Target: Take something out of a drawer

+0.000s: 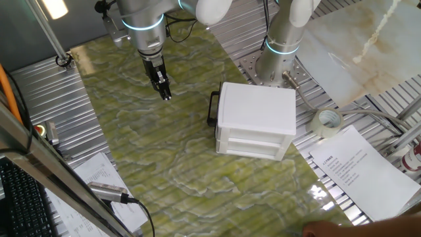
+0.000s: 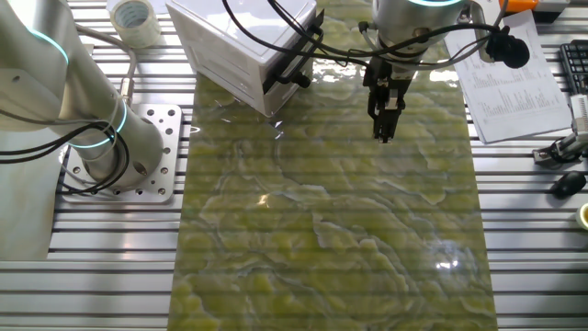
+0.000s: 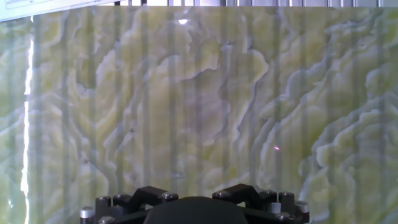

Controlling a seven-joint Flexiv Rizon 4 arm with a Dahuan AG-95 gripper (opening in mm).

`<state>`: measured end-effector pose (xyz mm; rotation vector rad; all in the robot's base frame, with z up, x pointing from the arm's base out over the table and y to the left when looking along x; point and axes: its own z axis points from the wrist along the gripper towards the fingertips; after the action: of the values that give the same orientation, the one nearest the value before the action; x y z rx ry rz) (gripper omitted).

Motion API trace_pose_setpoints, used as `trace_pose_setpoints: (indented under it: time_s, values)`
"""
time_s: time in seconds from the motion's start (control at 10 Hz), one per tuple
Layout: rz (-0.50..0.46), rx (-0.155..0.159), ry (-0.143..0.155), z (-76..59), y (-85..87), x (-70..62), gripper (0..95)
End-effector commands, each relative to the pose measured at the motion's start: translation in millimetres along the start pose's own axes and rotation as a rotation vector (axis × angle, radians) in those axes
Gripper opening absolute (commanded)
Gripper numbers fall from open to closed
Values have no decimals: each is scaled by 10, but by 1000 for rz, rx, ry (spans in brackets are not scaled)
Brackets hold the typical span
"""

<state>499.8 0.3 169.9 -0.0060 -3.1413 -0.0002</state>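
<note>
White boxy cabinet, black bar handle, marbled green mat.

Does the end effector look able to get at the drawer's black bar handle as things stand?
Probably yes. The end effector hangs above bare mat, and the black bar handle on the white cabinet faces its side with nothing between.

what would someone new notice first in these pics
The white cabinet sits on the green marbled mat, its drawer's black bar handle facing the arm. The claw hangs fingers-down above bare mat beside that handle. A tape roll lies beside the cabinet.
</note>
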Motion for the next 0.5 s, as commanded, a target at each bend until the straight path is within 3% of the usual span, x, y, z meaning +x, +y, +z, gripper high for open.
trace_pose_setpoints:
  time_s: [0.1, 0.5]
  values:
    - [108, 72, -105, 1, 2, -2, 0]
    - [55, 113, -103, 2, 0, 3, 0]
